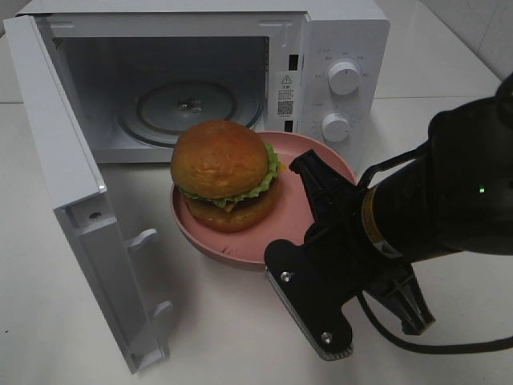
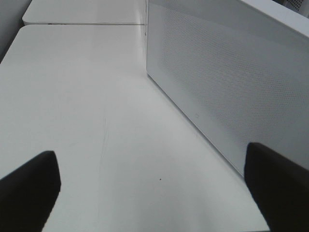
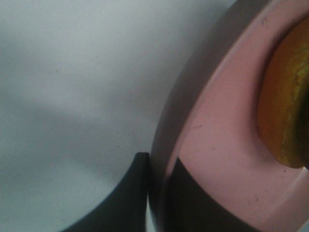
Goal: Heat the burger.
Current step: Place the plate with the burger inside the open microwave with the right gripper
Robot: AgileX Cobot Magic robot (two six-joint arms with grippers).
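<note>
Before microwave (image 1: 345, 48), burger (image 1: 220, 160) on pink plate (image 1: 200, 233), right pincer (image 3: 158, 169) gripping plate

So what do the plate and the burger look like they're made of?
The plate looks like matte pink plastic or melamine: even colour, thick rounded rim, fine scuffs up close. The burger is probably a plastic or foam replica; the bun's uniform shine suggests it, but real bread can't be ruled out.
</note>
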